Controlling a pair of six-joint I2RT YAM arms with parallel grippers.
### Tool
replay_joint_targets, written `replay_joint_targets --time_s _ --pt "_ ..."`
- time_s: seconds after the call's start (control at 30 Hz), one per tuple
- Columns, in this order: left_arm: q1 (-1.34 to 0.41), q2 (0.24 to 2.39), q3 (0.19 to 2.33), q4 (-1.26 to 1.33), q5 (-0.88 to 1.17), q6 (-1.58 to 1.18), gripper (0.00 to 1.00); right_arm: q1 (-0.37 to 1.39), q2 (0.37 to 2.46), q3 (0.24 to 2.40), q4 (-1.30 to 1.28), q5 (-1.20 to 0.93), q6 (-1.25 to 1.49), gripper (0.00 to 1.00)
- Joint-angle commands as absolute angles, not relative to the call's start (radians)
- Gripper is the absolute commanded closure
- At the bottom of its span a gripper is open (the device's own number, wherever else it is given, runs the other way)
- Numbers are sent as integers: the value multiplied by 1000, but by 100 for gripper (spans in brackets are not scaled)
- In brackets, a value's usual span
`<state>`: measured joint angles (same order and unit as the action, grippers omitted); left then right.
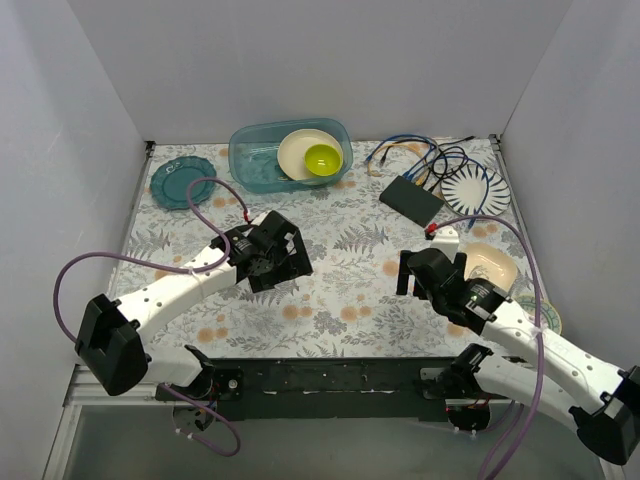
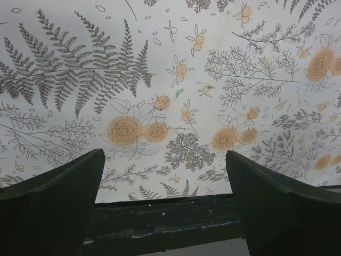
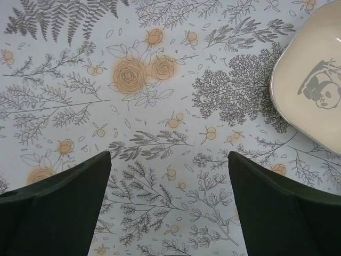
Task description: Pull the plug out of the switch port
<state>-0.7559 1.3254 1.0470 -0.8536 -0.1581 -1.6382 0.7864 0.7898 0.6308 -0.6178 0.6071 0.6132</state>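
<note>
The left end effector (image 2: 165,153) and right end effector (image 3: 169,154) hang empty, jaws apart, over bare counter (image 1: 350,250); the switch (image 1: 411,198) lies well ahead of the right one, unbraced, so tugging the plug may drag the whole box. Its cables (image 1: 420,152) tangle beyond it and the filled port is too small to make out, risking a wrong grab; open counter lies between, a striped plate (image 1: 478,190) crowding the switch's right.

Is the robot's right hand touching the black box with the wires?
Apart. The top view shows bare flowery tablecloth between the right gripper and the switch; its jaws are open on nothing.
</note>
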Motion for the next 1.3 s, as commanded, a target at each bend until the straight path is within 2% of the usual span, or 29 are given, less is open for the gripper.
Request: replay_joint_targets --time_s 0.0,0.2,0.33,0.5,0.6,0.73,0.97,1.0,1.03,1.2,1.27 --pt "-758 1296 1019 -776 -144 -1592 2 788 871 735 -592 660 555 1" --pt "-756 1333 1019 -680 -46 -1586 2 737 1040 875 -552 623 469 2" --pt "-758 1328 1014 -673 -32 -1582 2 472 1178 946 -481 421 512 2" --pt "-758 1292 1006 -741 -84 -1580 2 367 1376 998 -339 377 569 4" --pt "-756 1250 988 -781 -118 -1580 2 324 1531 1136 -324 380 598 13" --pt "-756 1195 962 -813 -153 -1592 2 258 1731 1317 -347 397 635 32" --pt "-756 1140 913 -854 -196 -1629 2 181 1957 1587 -347 348 643 43" --pt "-758 1140 907 -861 -196 -1629 2 179 1989 1673 -380 344 637 49" --pt "-756 1144 908 -867 -199 -1629 2 172 2018 1705 -393 338 629 51" --pt "-756 1172 920 -913 -222 -1626 2 149 2109 1747 -373 319 640 66" --pt "-758 1178 925 -920 -224 -1625 2 140 2149 1778 -379 318 650 67"
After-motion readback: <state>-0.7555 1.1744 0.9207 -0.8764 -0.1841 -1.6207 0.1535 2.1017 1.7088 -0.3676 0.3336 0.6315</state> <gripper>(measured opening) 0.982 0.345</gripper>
